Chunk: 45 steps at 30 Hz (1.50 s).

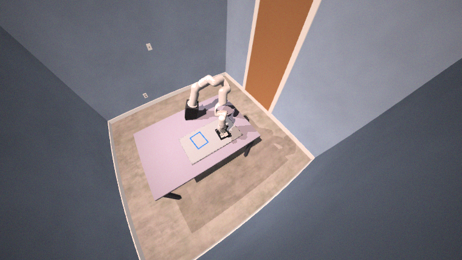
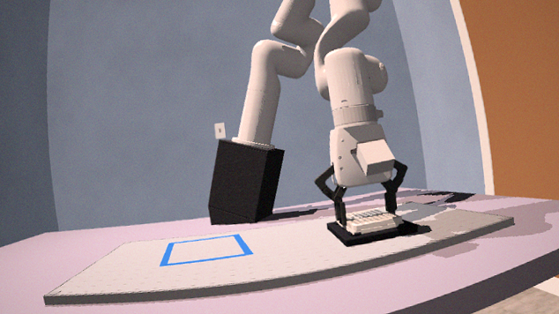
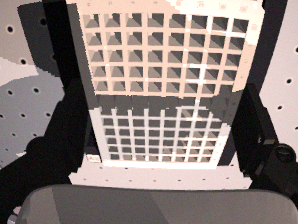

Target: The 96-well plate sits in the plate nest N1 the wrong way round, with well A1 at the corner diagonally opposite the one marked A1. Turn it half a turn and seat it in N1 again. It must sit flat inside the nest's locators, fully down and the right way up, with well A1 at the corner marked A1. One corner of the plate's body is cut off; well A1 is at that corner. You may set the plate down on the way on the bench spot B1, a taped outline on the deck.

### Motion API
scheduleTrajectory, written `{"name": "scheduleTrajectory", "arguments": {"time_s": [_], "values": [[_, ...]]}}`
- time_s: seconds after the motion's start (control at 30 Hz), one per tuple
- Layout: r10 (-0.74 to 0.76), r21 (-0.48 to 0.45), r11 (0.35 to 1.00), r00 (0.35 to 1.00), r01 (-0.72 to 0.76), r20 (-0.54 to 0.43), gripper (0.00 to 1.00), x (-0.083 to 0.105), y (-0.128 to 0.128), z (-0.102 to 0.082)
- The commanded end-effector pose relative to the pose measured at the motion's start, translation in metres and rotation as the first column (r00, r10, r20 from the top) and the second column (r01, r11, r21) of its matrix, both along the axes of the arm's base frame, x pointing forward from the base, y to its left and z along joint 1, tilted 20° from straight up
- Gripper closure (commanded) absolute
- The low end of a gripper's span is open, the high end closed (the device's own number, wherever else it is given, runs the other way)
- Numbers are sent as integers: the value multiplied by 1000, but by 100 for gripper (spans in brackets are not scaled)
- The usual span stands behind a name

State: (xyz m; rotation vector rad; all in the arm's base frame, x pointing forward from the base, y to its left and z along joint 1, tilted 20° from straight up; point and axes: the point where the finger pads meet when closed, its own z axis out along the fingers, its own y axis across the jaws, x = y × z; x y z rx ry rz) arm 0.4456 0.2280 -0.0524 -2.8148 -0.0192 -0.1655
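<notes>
White 96-well plate (image 2: 370,221), seated in black nest N1 (image 2: 353,238) on the perforated deck (image 2: 284,258), clamped across its sides by the gripper (image 2: 366,214), fingers spread wide on its body, presumably for lifting towards blue-taped spot B1 (image 2: 206,258)

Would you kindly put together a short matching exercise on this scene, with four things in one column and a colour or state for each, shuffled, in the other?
Things:
1. well plate
2. taped square
3. gripper
4. arm's base block

Colour or state:
a. blue outline on the grey deck, nothing inside it
b. black, tilted, at the back of the table
c. cream, sitting in the black nest
d. closed on the plate's two sides

Pairs: 1-c, 2-a, 3-d, 4-b
</notes>
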Motion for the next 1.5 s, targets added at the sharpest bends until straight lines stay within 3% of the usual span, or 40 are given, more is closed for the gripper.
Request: {"name": "scheduleTrajectory", "arguments": {"time_s": [0.0,1.47], "values": [[-1,1,1000,1000,1,3,100,1,0,1],[-1,1,1000,1000,1,3,100,-1,-6,20]]}}
